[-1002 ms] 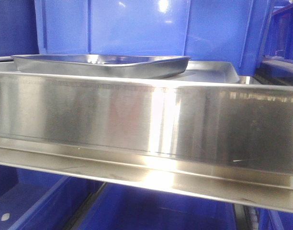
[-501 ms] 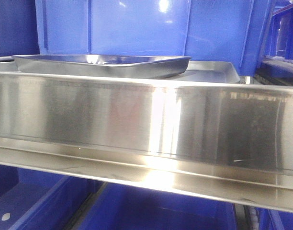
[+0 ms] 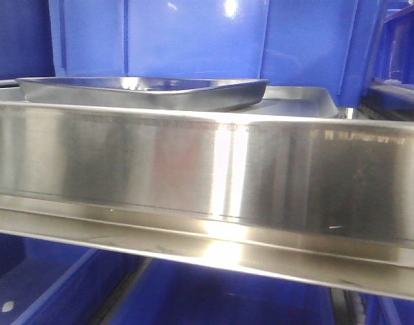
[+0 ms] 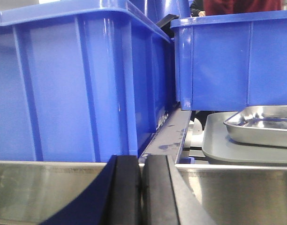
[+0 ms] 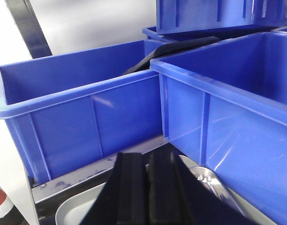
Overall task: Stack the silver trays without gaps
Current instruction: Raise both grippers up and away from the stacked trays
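A shiny silver tray (image 3: 143,91) sits on a flat grey tray (image 3: 298,101) on the shelf, behind the brushed-steel rail. The left wrist view shows the same silver tray (image 4: 263,124) at the right on the grey tray (image 4: 218,145). My left gripper (image 4: 141,164) is shut and empty, low in front of the rail, well left of the tray. My right gripper (image 5: 147,164) is shut and empty, hovering above the grey tray (image 5: 71,211); a silver tray's corner (image 5: 214,183) shows just right of its fingers.
The long brushed-steel shelf rail (image 3: 207,169) crosses the front view. Deep blue plastic bins (image 4: 73,84) (image 4: 232,61) stand behind the trays on the shelf, close on both sides (image 5: 78,112) (image 5: 237,112). More blue bins (image 3: 214,298) lie below the rail.
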